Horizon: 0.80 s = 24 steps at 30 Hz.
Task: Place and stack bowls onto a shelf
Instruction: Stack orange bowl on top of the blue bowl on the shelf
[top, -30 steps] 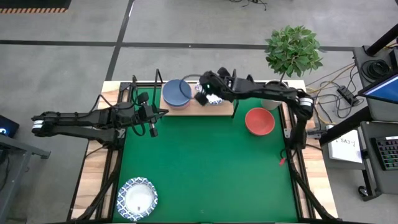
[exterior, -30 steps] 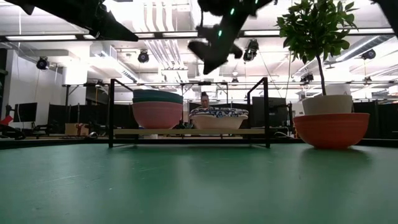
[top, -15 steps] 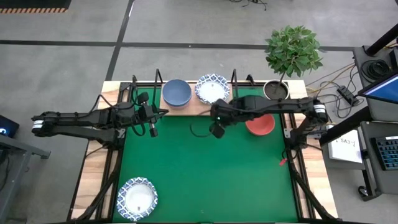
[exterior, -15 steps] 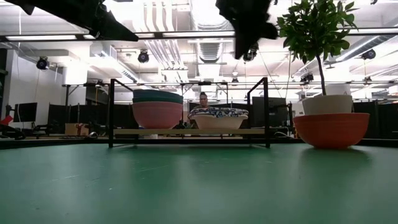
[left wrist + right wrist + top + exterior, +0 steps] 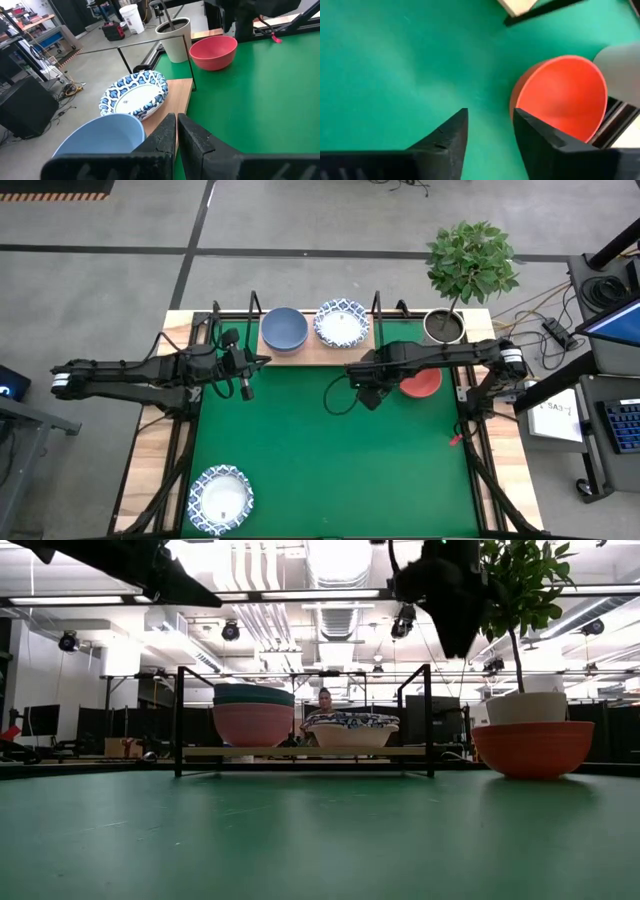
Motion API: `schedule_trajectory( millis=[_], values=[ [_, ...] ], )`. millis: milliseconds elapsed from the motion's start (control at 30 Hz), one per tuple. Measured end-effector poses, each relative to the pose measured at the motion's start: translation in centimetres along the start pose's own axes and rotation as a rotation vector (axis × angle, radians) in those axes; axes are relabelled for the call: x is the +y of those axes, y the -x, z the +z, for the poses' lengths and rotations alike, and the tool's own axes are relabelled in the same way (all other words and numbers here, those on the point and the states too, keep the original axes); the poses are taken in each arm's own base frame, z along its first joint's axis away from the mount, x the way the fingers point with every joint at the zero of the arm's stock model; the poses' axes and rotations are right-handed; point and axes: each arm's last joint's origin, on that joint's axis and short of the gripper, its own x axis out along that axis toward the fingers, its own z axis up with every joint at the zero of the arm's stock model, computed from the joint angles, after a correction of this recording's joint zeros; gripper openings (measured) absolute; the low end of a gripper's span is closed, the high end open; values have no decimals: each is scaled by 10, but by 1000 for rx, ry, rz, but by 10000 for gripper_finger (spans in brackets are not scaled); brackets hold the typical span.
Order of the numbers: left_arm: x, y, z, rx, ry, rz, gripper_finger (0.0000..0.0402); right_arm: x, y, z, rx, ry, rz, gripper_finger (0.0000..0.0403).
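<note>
The light-wood shelf (image 5: 312, 352) stands at the mat's far edge. On it rest a stack with a grey-blue bowl (image 5: 285, 330) on top and a pink bowl (image 5: 253, 724) at the bottom, and a blue-patterned white bowl (image 5: 341, 323). A red bowl (image 5: 560, 95) sits on the mat right of the shelf. Another patterned bowl (image 5: 221, 498) lies at the near left. My right gripper (image 5: 490, 117) hangs open, pointing down at the mat just left of the red bowl, touching nothing. My left gripper (image 5: 176, 120) is shut and hovers by the shelf's left end.
A white plant pot (image 5: 443, 325) with a leafy plant stands behind the red bowl, at the far right. The shelf's black wire uprights (image 5: 179, 720) rise at its ends. The green mat (image 5: 330, 470) lies bare across its middle and near right.
My right gripper has drawn away from the patterned bowl on the shelf, going toward the table's near edge and then right toward the red bowl, and has tipped from slanting to pointing down. The patterned bowl stays on the shelf.
</note>
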Motion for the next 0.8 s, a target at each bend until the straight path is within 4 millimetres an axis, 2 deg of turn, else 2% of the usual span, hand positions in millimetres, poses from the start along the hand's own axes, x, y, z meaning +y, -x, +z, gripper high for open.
schedule_trajectory(
  millis=[200,600,800],
  values=[
    [0,0,-1,14,-7,-3,0,-2,-23,-9,76,21,-68,171],
    [0,0,-1,14,-9,-3,0,-15,-85,-24,174,19,-179,169],
    [0,0,-1,14,-8,-3,0,-19,-110,-25,162,31,-158,168]
  ],
)
